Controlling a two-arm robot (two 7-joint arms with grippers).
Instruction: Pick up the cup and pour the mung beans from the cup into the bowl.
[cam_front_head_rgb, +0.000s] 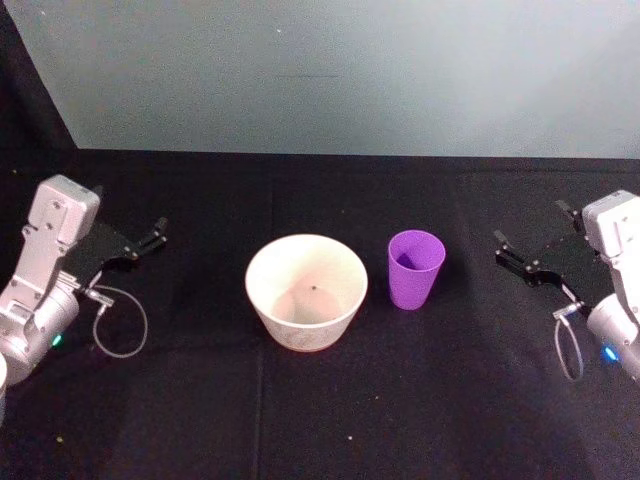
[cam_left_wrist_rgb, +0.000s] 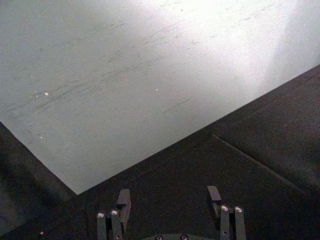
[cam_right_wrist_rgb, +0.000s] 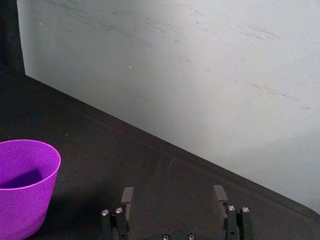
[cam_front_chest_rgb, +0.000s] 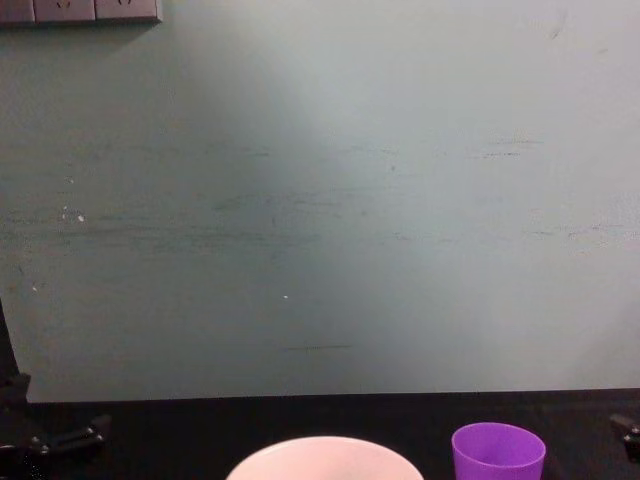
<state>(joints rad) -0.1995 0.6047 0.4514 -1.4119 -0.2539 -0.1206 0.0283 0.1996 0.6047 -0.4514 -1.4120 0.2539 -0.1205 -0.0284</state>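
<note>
Flanking upright cup (cam_front_head_rgb: 416, 270) and bowl (cam_front_head_rgb: 305, 338), left gripper (cam_front_head_rgb: 148, 238) and right gripper (cam_front_head_rgb: 530, 228), both spread.

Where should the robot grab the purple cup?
Grip the cup across its smooth side wall, above the middle, coming in level from its right with the open right gripper. It stands upright, has no handle and narrows downward, so a high grip should slip less. The bowl sits close on its left.
</note>
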